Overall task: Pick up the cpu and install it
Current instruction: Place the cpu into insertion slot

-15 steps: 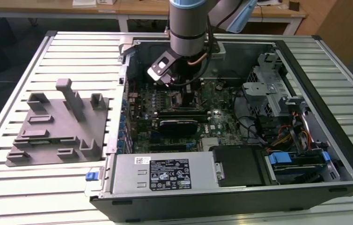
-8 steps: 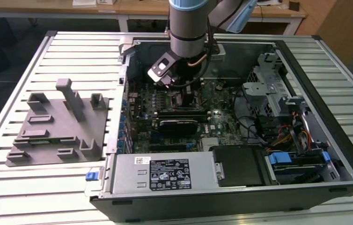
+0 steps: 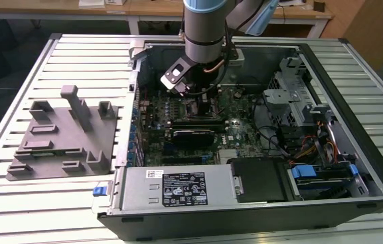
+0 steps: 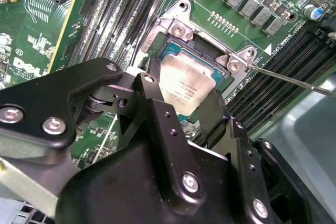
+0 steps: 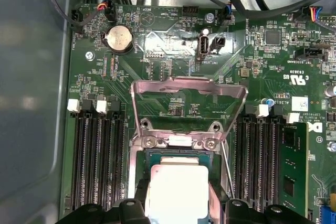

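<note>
In the exterior view, the arm's black gripper (image 3: 191,99) hangs inside the open black computer case (image 3: 354,193), low over the green motherboard (image 3: 242,132). The large grey plastic fixture (image 3: 56,140) with upright blocks lies outside the case on the exterior view's left, well apart from the gripper.

In the second wrist view, the small, flat, square cpu (image 4: 184,77) with a pale silver metal top sits between the fingers of the gripper (image 4: 181,98). The jaws look pinched onto two opposite edges of it. The chip lies over the dark square socket (image 4: 206,51); I cannot tell whether it is fully seated.

In the first wrist view, the silver hinged load frame (image 5: 189,85) stands flipped open on the far side of the cpu (image 5: 176,187). A thin metal lever rod (image 5: 227,169) runs just beside the cpu.

To do this step well, the chip should probably stay level and square to the socket. It should travel straight down, never sliding sideways over the contacts, and stay clear of the lever rod.
</note>
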Robot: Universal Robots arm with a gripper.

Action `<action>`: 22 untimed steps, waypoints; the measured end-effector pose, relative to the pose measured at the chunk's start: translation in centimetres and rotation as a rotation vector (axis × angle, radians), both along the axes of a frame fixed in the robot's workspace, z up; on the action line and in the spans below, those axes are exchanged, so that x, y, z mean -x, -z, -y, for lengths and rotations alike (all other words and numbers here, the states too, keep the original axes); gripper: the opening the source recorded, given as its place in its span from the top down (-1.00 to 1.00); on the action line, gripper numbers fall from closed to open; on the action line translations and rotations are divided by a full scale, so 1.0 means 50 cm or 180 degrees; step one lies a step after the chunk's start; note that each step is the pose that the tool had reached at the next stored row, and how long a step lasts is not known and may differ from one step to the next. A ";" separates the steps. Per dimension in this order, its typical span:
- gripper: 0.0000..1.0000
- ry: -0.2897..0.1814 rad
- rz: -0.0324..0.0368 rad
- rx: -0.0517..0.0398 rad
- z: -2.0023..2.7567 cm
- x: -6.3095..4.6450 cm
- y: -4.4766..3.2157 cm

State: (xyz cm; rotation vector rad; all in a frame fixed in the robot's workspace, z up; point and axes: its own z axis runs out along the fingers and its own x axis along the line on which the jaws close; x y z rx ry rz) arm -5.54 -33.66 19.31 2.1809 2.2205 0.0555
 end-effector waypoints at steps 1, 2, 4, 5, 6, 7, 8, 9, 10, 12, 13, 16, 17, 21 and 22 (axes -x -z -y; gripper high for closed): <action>-0.06 0.0000 0.0000 0.0000 0.0000 0.000 0.000; -0.06 0.0000 0.0001 -0.0001 -0.0001 0.000 0.000; -0.06 0.0001 0.0001 -0.0001 -0.0002 0.000 0.000; -0.06 0.0001 0.0001 -0.0002 -0.0002 0.000 0.000; -0.06 0.0001 0.0001 -0.0002 -0.0002 0.000 0.000; -0.08 0.0001 0.0003 -0.0003 -0.0004 0.000 0.001; -0.08 0.0001 0.0003 -0.0004 -0.0005 0.000 0.001; -0.20 0.0001 0.0002 -0.0003 -0.0004 0.000 0.001; -0.20 0.0001 0.0002 -0.0003 -0.0004 0.000 0.001; -0.20 0.0001 0.0001 -0.0001 -0.0001 0.000 -0.001; -0.20 0.0001 0.0001 -0.0002 -0.0002 0.000 -0.003; -0.20 0.0002 0.0002 -0.0002 -0.0002 0.000 -0.013; -0.20 0.0002 0.0001 -0.0002 -0.0002 0.000 -0.018; -0.05 0.0001 -0.0002 -0.0002 -0.0002 0.000 -0.033; 0.07 0.0001 -0.0003 -0.0002 -0.0002 0.000 -0.036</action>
